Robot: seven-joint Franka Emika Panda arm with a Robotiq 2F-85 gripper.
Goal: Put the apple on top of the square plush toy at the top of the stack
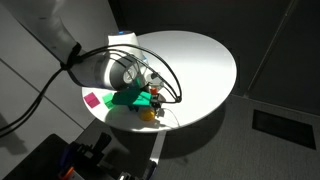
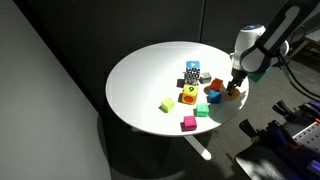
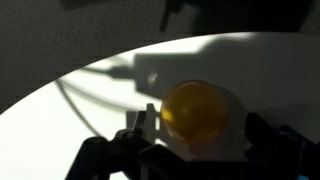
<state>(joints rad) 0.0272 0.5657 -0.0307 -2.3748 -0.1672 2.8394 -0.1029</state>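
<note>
The apple (image 3: 193, 110), a small yellow-orange ball, rests on the white table between my two fingers in the wrist view. A gap of table shows on each side of it. My gripper (image 3: 197, 135) is open and straddles it, low over the table near its edge (image 2: 236, 90). The stack (image 2: 191, 72) stands near the table's middle, well away from the gripper. Its top piece is the square plush toy (image 2: 191, 66), light blue on top, with black-and-white marked pieces below. In an exterior view the arm covers most of the gripper (image 1: 150, 99).
On the round white table (image 2: 150, 70) lie an orange cube (image 2: 187, 97), a yellow-green cube (image 2: 167, 104), a green cube (image 2: 202, 110), a magenta cube (image 2: 187, 123), a grey cube (image 2: 205, 77) and a red-orange cube (image 2: 214, 92) beside the gripper. Cables hang from the arm (image 1: 60, 70).
</note>
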